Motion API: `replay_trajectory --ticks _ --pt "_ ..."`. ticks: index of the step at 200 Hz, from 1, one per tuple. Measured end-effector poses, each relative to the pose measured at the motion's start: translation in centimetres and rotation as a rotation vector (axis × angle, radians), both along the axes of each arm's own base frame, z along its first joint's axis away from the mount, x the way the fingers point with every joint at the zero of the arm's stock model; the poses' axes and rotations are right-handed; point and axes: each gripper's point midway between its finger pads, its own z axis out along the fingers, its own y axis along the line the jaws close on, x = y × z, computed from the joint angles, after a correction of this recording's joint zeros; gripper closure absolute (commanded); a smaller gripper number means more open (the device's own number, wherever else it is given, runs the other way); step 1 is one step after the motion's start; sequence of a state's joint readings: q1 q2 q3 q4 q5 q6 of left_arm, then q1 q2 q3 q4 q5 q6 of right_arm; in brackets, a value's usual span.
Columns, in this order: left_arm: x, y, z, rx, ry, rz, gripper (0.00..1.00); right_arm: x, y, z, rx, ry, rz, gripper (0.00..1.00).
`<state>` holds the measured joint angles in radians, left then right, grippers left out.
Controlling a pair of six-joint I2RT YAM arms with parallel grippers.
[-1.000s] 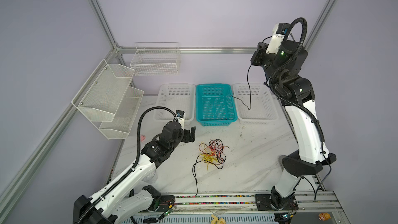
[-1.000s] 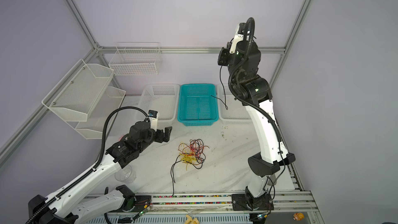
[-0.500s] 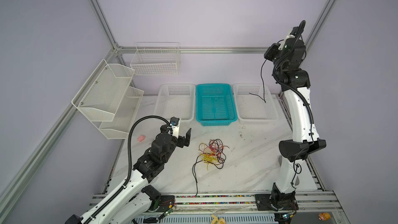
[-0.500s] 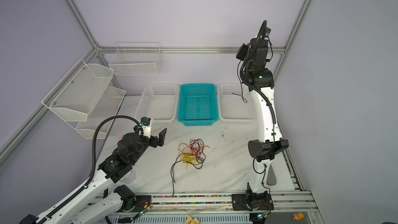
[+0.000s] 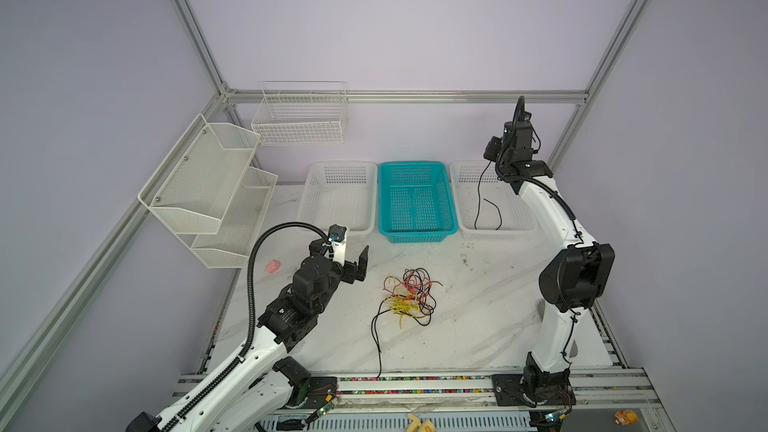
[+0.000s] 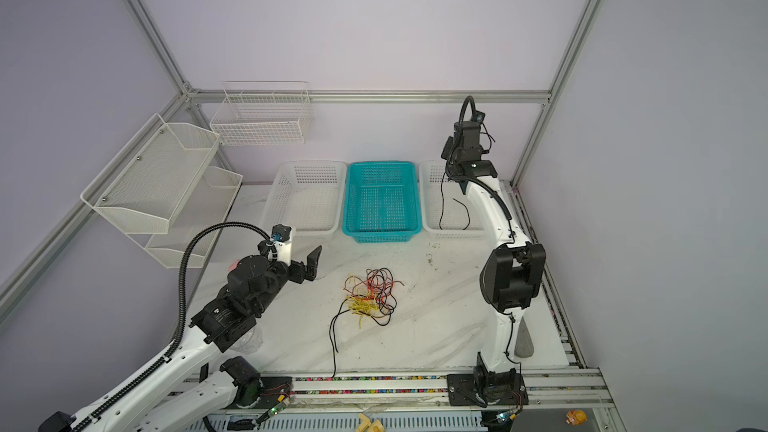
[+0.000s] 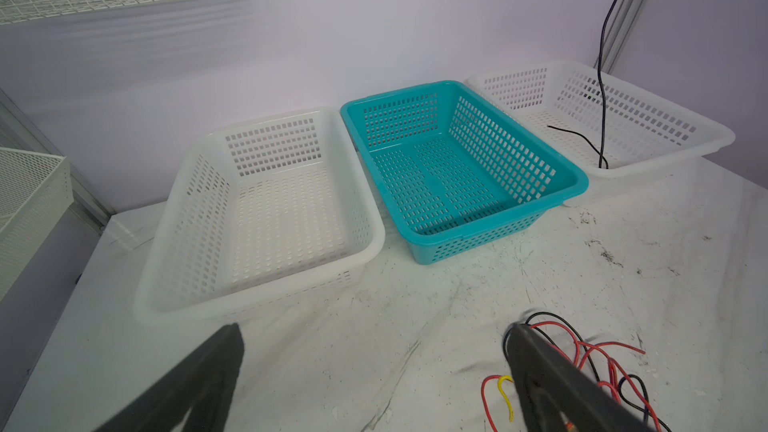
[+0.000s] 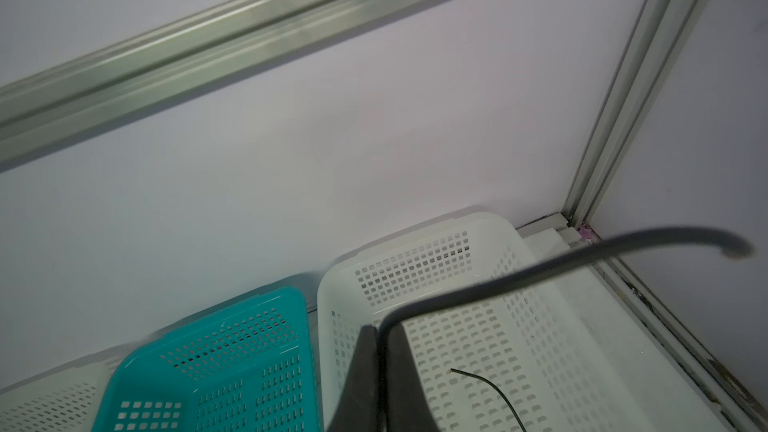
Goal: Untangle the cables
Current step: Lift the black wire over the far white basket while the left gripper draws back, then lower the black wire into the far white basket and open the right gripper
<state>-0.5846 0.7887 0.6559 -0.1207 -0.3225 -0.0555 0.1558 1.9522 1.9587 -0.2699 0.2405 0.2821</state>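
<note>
Right gripper (image 8: 380, 332) pinches one black cable (image 8: 540, 268), dangling into one of two white baskets (image 8: 415, 268); left gripper (image 7: 374, 332) gapes. Whole tangle (image 5: 409, 297), maybe ten strands, shows only from above.

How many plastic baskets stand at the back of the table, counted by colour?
White baskets: 2
Teal basket: 1
Total: 3

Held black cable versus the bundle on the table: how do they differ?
The black cable hangs from the shut right pincer into the white basket; the bundle lies on the table. The cable is one strand; the bundle tangles red, yellow, black. Both are thin wires.
</note>
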Motion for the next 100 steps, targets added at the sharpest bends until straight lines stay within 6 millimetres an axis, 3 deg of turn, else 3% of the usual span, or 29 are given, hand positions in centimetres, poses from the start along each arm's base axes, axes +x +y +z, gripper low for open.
replay_trajectory --ticks 68,100 --pt "0.2 -0.2 -0.4 0.005 0.013 -0.004 0.0 -0.8 -0.8 -9.1 0.139 0.119 0.007 1.0" --pt "0.3 -0.3 -0.7 0.008 0.022 -0.008 0.0 -1.1 -0.4 -11.0 0.204 0.152 0.004 1.0"
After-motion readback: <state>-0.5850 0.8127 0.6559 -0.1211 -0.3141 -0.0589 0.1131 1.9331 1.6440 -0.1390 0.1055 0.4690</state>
